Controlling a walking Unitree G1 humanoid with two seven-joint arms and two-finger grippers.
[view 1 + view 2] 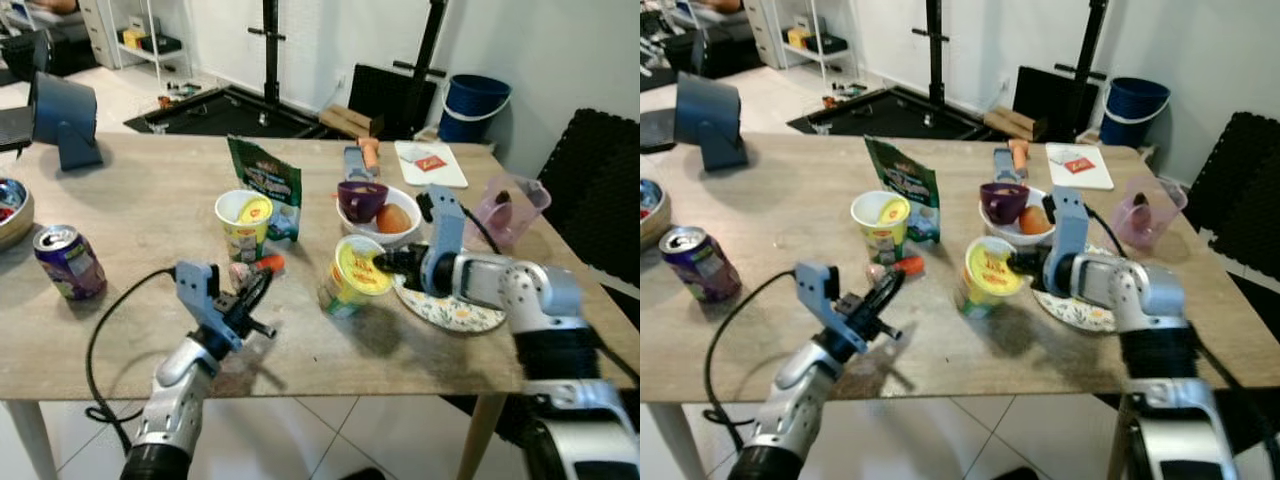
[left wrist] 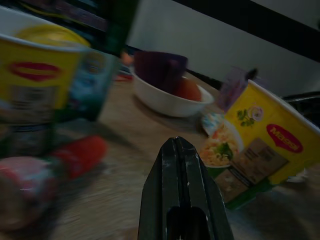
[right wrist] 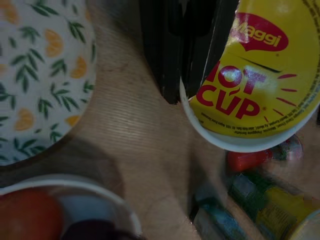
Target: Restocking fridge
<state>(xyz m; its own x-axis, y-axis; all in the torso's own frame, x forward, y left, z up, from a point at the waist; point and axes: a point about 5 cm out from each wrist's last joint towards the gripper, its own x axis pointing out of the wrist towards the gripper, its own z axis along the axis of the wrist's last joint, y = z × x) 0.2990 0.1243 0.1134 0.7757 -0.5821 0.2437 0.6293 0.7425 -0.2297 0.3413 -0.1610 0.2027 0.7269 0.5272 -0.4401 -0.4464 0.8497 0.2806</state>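
Note:
My right gripper [image 1: 386, 263] is shut on the rim of a yellow Maggi noodle cup [image 1: 354, 276], which it holds tilted just above the table beside a floral plate [image 1: 455, 310]. In the right wrist view the black fingers [image 3: 160, 50] pinch the edge of the cup's lid [image 3: 255, 75]. A second Maggi cup [image 1: 243, 222] stands upright in front of a green pouch [image 1: 268, 185]. My left gripper [image 1: 264, 281] is shut and holds nothing; its tips hover next to a small red-capped bottle [image 1: 252, 270] lying on the table.
A white bowl [image 1: 400, 235] with a purple cup and an orange sits behind the plate. A purple can [image 1: 68, 262] stands at the left, a pink pitcher [image 1: 510, 205] at the right. A cutting board [image 1: 432, 162] lies at the back. Black foam mats border the right side.

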